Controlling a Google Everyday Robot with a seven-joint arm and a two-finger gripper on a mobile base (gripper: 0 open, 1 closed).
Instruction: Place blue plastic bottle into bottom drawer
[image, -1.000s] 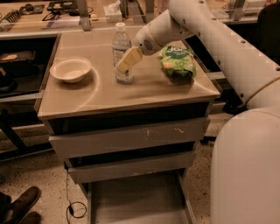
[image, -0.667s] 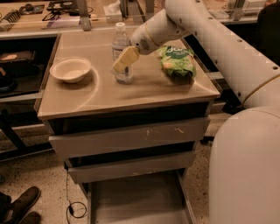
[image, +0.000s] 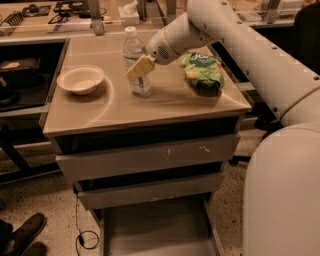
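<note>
The blue plastic bottle (image: 132, 49), clear with a white cap, stands upright on the cabinet top (image: 165, 107) near the middle back. My gripper (image: 137, 71) is at the bottle's mid-height, its tan tip lying across the front of the bottle. The arm reaches in from the upper right. The bottom drawer (image: 160, 227) is pulled out at floor level below the cabinet, a shallow grey tray with nothing in it.
A white bowl (image: 80, 79) sits left of the bottle. A green snack bag (image: 202, 70) lies to its right. Two scratched grey drawer fronts (image: 150, 156) are closed above the open drawer. My white body (image: 282, 200) fills the right side. Shoes (image: 25, 235) and a cable (image: 82, 239) lie at lower left.
My gripper has shifted slightly left, closer onto the bottle. The bottle has been nudged slightly left; the bowl and bag have not moved.
</note>
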